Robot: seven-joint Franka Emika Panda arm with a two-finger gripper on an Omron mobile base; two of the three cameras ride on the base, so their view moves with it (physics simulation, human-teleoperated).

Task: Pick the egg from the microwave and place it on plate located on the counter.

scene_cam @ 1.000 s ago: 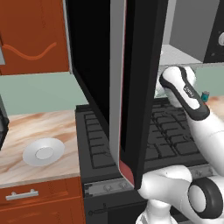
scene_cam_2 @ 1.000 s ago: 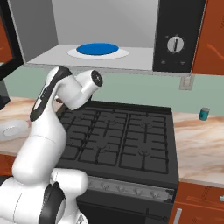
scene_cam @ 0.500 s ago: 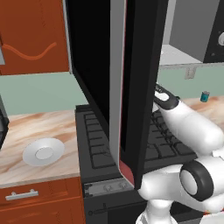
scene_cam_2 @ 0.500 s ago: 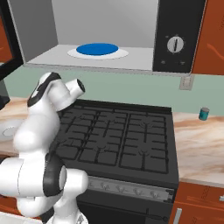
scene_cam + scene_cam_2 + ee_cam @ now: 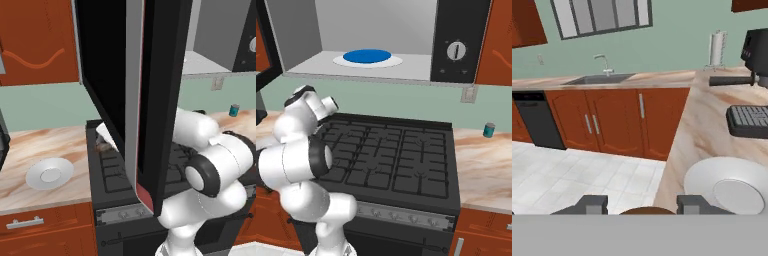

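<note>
Left base view had the microwave (image 5: 150, 100) hogging the frame, its big black door swung wide open over the stove (image 5: 396, 160). The table (image 5: 45, 145) ran off to the left with the plate (image 5: 49, 174) sitting bare on the marbled top. In the hand view the gripper (image 5: 643, 206) was hanging near the table's edge with the plate (image 5: 732, 187) just off to one side, and a brown rounded sliver, which I took for the egg (image 5: 643, 211), sat pinched between the two fingers. So the gripper looked closed on it. My guess: that egg was light, smooth, rolly and crackable, so holding it across the fat middle with gentle squeeze seemed right, then lowering it into the plate's centre well.
</note>
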